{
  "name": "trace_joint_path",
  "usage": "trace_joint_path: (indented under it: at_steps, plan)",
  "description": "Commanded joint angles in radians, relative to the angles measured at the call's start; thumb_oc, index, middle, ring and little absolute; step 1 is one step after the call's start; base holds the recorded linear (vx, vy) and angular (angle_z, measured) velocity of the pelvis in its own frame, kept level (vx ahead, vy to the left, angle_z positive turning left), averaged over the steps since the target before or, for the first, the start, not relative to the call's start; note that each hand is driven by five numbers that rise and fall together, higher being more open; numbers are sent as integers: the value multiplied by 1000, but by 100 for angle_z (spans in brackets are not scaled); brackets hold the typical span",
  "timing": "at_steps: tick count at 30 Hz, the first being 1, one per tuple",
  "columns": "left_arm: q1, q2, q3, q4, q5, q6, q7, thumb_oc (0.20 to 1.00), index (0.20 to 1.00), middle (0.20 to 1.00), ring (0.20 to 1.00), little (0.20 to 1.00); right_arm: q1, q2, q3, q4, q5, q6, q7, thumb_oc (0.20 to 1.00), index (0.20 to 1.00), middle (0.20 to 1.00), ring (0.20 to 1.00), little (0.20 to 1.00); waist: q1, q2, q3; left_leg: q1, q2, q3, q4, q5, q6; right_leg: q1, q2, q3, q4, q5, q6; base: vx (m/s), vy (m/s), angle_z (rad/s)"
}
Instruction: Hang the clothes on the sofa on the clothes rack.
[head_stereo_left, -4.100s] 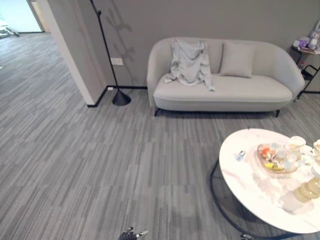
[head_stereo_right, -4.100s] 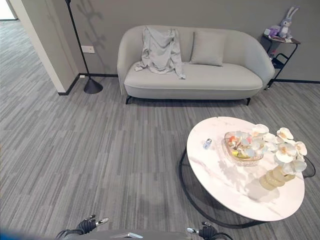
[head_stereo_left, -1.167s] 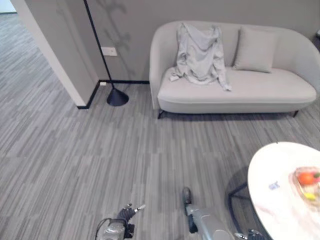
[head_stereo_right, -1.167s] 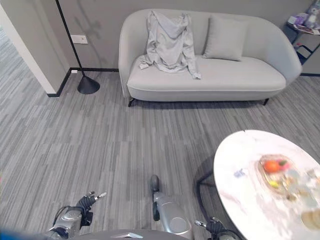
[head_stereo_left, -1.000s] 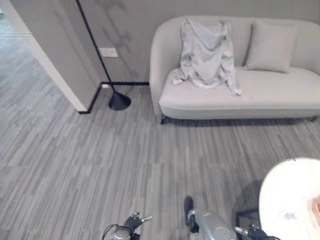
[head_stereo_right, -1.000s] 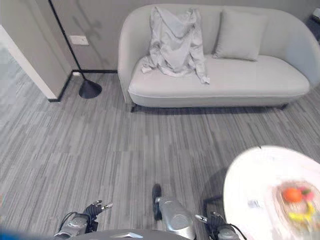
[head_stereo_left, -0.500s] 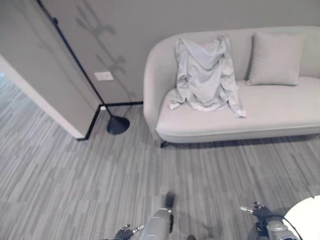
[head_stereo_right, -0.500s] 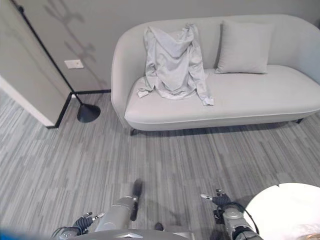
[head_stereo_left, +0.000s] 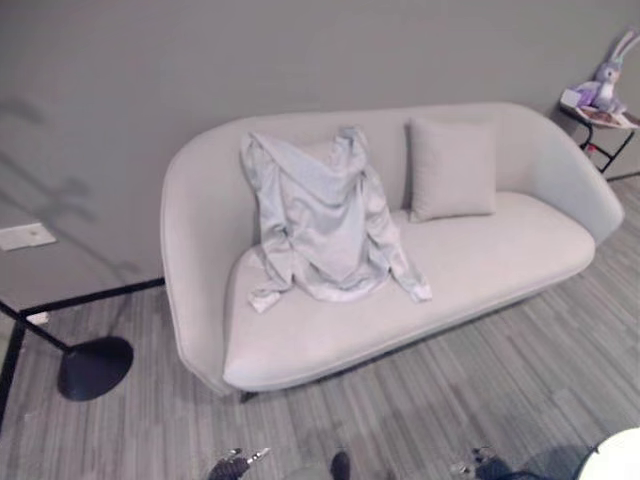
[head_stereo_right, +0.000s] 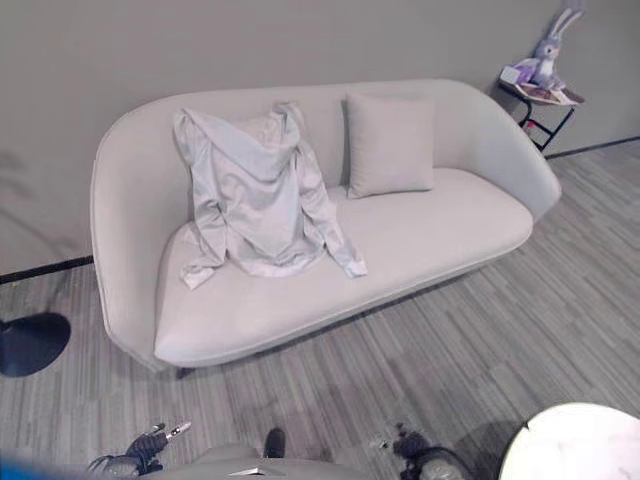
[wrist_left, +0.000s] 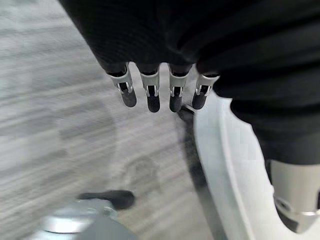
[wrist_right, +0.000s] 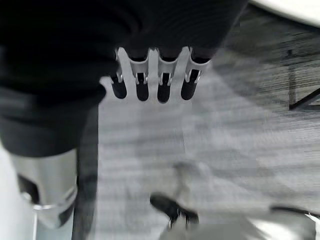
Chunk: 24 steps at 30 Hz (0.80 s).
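One pale grey garment (head_stereo_left: 325, 225) — draped over sofa (head_stereo_left: 480, 270) backrest and seat.

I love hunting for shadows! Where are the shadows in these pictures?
Left eye view: faint, branchy shadows fall on the wall left of the sofa, and a dark band lies on the floor under its front edge. Right eye view: the cushion throws a soft shadow on the seat, and the shirt has shaded folds.

Grey wall (head_stereo_left: 120, 90), striped grey floor (head_stereo_left: 520, 380), corner shelf (head_stereo_left: 600, 115).
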Motion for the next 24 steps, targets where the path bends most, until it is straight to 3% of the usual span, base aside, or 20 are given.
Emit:
trace_joint_path:
  at_steps: [1,3,4,5,6,7,9,10,12,17,19,24]
  plan:
    - [6,-2,5,-24,-42,-6,19,1000,1000,1000,1000,1000,-50,-81,-48,-30,-25,-3,-9,1000,1000,1000,1000,1000,-5,97,46,-26,76,-75,-62,48,-60,-123,-32,-26,-112,269,-28,247,200,38]
    - [-7,2,2,-32,-45,-6,20,1000,1000,1000,1000,1000,-35,-79,-60,-30,-18,-6,-19,1000,1000,1000,1000,1000,-34,115,59,26,88,-114,-71,22,-54,-219,-104,-131,-103,126,-103,288,104,50]
    - [-16,0,-1,-35,-44,-9,19,1000,1000,1000,1000,1000,-29,-79,-66,-28,-13,-9,-23,1000,1000,1000,1000,1000,-45,120,65,50,91,-137,-70,4,-57,-243,-130,-177,-190,42,-139,213,10,90]
    - [-16,0,-1,-35,-44,-9,19,1000,1000,1000,1000,1000,-29,-79,-66,-28,-14,-9,-23,1000,1000,1000,1000,1000,-48,122,66,50,93,-141,-70,5,-58,-240,-129,-182,-194,45,-140,209,-23,121]
    - [-24,-1,-5,-36,-47,-14,19,1000,1000,1000,1000,1000,-27,-83,-73,-27,-8,-11,-23,1000,1000,1000,1000,1000,-55,121,64,58,91,-158,-71,-5,-62,-268,-120,-182,-281,25,-152,362,-109,144]
    - [-33,4,-14,-43,-41,-23,22,1000,1000,1000,1000,1000,-25,-94,-86,-29,7,-9,-26,1000,1000,1000,1000,1000,-92,97,78,114,59,-217,-71,-47,-65,-265,-98,-148,-575,44,-128,428,-129,116]
    - [-36,8,-9,-42,-45,-31,25,1000,1000,1000,1000,1000,-31,-99,-87,-28,13,-9,-26,1000,1000,1000,1000,1000,-99,87,81,136,47,-245,-71,-68,-64,-301,-90,-126,-707,90,-112,279,-97,81]
    - [-36,8,-9,-42,-45,-31,25,1000,1000,1000,1000,1000,-31,-100,-87,-28,13,-9,-26,1000,1000,1000,1000,1000,-99,87,82,137,47,-246,-71,-68,-64,-300,-90,-126,-708,90,-113,155,-47,67]
    - [-42,17,-4,-43,-43,-37,31,1000,1000,1000,1000,1000,-41,-104,-75,-47,13,-11,-27,1000,1000,1000,1000,1000,-116,73,97,172,24,-300,-71,-81,-63,-390,-49,-56,-782,151,-81,187,-58,47]
    - [-41,21,-2,-60,-32,-40,30,1000,1000,1000,1000,1000,-43,-116,-56,-90,-10,-13,-28,1000,1000,1000,1000,1000,-122,59,115,235,28,-353,-71,-123,-75,-427,-38,-76,-813,174,-69,193,-121,26]
    - [-41,14,-12,-63,-15,-44,28,1000,1000,1000,1000,1000,-37,-122,-54,-95,-23,-14,-24,1000,1000,1000,1000,1000,-118,39,79,249,22,-391,-71,-153,-81,-381,-65,-60,-827,205,-85,275,-232,30]
    - [-32,-6,-32,-63,-30,-42,24,1000,1000,1000,1000,1000,-37,-146,-47,-105,-33,-19,-21,1000,1000,1000,1000,1000,-129,42,39,267,90,-432,-67,-172,-103,-341,-55,-85,-788,199,-114,193,-207,35]
